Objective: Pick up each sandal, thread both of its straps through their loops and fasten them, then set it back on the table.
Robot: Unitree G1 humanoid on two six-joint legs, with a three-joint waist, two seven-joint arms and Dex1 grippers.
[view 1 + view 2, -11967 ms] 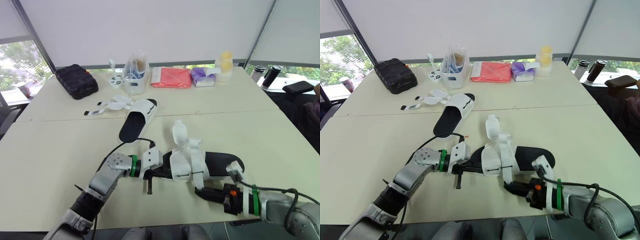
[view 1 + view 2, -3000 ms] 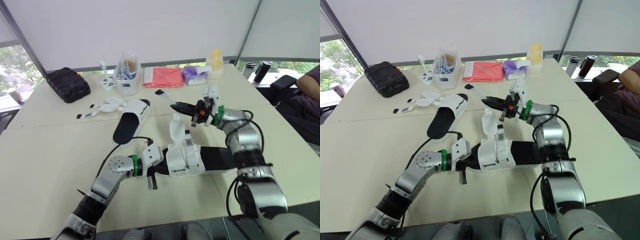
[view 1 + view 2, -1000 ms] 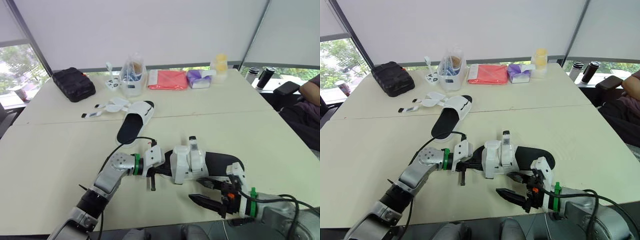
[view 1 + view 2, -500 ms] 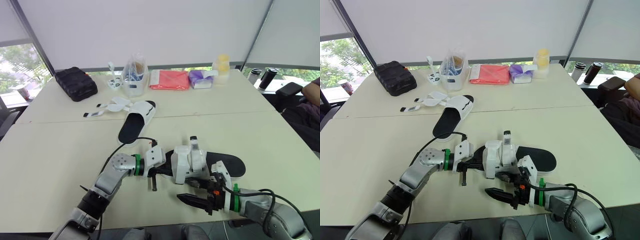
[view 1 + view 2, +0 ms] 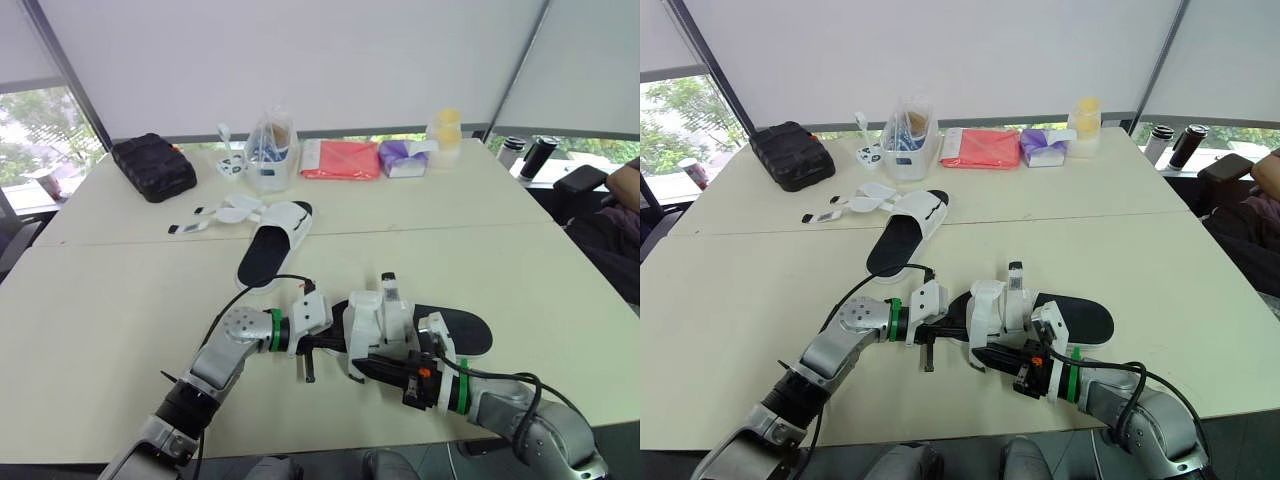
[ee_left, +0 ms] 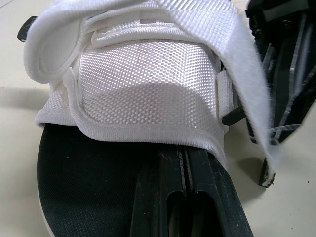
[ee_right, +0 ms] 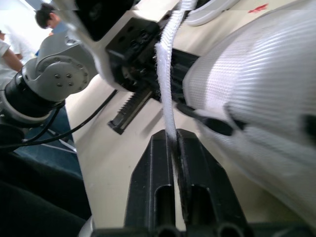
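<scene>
Pinching a white strap (image 7: 165,74) flat between them, the right fingers (image 7: 155,173) sit just beside the white upper of the near sandal (image 5: 455,330), which lies sole-down at the front of the table (image 5: 100,300). The strap runs from the pinch up past the side of the upper. From the opposite end, the left fingers (image 6: 165,192) are pressed together and lie on the black insole, their tips reaching just under the edge of the upper; whether they grip anything cannot be told. The two arms meet at this sandal, left arm at its toe end, right arm along its near side. A second sandal (image 5: 272,240) rests well apart, farther back on the table, its straps (image 5: 222,211) splayed loose on the tabletop to its left. Along the far edge stand a black case (image 5: 152,164), a clear tub (image 5: 270,152), a red pouch (image 5: 340,158), a purple pack (image 5: 400,156) and yellow jars (image 5: 447,133).
</scene>
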